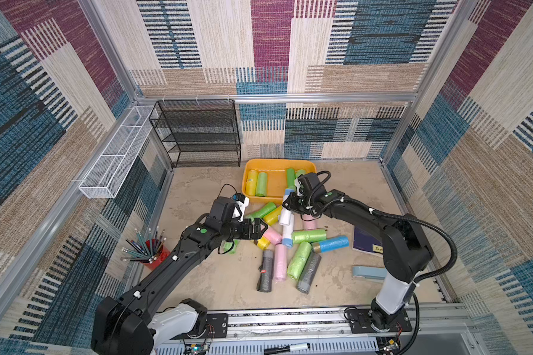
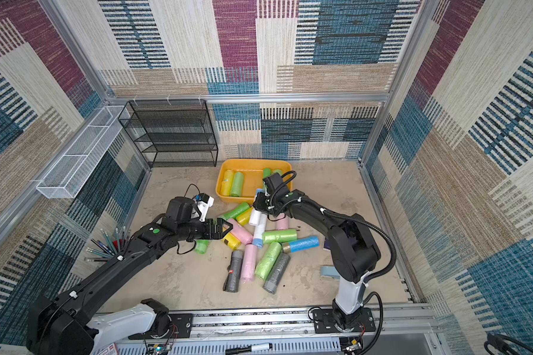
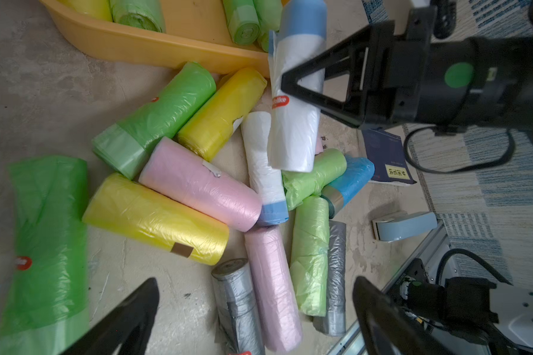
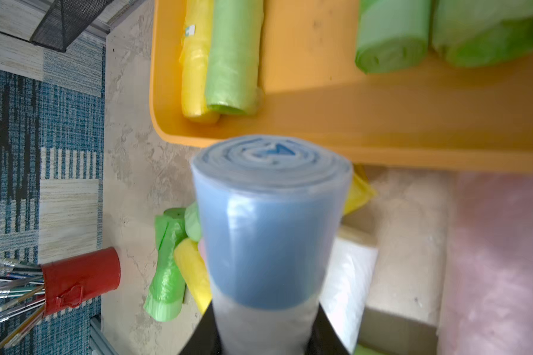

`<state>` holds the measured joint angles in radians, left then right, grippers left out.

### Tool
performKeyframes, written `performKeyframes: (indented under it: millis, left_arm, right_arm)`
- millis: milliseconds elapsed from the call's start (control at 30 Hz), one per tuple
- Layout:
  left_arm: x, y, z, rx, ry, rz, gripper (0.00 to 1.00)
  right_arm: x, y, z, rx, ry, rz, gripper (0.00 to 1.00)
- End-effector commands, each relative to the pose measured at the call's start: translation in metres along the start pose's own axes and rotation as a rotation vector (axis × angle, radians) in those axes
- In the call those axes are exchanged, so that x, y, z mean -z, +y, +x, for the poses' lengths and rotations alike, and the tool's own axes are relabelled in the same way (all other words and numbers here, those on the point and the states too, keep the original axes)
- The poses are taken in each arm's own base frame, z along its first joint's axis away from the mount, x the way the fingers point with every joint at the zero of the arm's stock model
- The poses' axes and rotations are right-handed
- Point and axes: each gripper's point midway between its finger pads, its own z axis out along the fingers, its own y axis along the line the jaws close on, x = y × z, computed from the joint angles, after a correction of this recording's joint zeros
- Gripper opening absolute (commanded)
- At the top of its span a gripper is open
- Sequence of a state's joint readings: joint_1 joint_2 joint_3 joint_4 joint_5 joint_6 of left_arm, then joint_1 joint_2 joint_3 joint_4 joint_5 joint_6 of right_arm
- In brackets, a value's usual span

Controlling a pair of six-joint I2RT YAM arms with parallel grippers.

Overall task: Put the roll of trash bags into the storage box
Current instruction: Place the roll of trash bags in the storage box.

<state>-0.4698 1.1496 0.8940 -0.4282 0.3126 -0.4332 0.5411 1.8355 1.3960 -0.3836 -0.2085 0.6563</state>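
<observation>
One white, blue-ended roll [image 3: 293,135] is clamped in the right gripper [image 4: 263,338], raised just outside the near rim of the box [image 1: 277,162], above the loose pile [image 1: 302,249]. The left gripper [image 1: 257,230] stands spread, empty, over its left side.

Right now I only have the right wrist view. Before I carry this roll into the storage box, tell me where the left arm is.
Observer: The left pincer is open, hovering over the pile of loose rolls, apart from the held roll.
Operator: Give me the roll's position against the box.
Observer: In both top views its blue end is at the near rim of the storage box, not yet inside; its white end hangs above the pile.
Operator: Name anything lying by my arm.
Observer: A dark blue booklet and a pale blue stapler lie on the table by your elbow.
</observation>
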Motion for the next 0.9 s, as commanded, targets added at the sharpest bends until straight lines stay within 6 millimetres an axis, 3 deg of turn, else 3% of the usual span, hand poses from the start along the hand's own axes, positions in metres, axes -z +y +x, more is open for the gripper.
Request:
performKeyframes:
  millis: [0,200,333,567,867]
  left_arm:
    - [0.005,0.003,-0.005,-0.035,-0.015,-0.036,0.98]
    - [0.008,0.005,-0.005,-0.041,-0.017,-0.053,0.98]
    - [0.01,0.005,-0.005,-0.044,-0.02,-0.059,0.98]
    - [0.01,0.01,-0.005,-0.054,-0.027,-0.094,0.98]
    - [0.011,0.01,-0.003,-0.083,-0.026,-0.124,0.99]
  right_arm:
    - [-0.008,-0.001,-0.027,0.083,-0.019,0.034,0.18]
    - [-0.021,0.004,-0.079,0.13,-0.067,0.056,0.17]
    - [-0.031,0.002,-0.103,0.145,-0.09,0.089,0.16]
    - [-0.06,-0.002,-0.124,0.14,-0.092,0.084,0.16]
    - [-0.088,-0.026,-0.139,0.151,-0.101,0.2,0.16]
